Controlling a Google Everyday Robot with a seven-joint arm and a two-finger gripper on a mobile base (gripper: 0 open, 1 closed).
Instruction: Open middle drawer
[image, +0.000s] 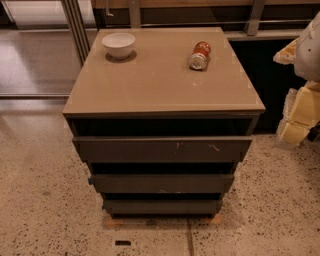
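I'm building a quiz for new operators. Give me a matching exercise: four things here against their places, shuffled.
Things:
1 bowl
2 can
3 middle drawer
4 gripper

Places:
A lying on its side, right part of the cabinet top
B at the picture's right edge, beyond the cabinet top
C upright, back left of the cabinet top
D directly under the scratched front

Pairs: 1-C, 2-A, 3-D, 4-B

arm (309, 47): white, at right edge of view | end effector (300, 117): probably the pale yellow part below it
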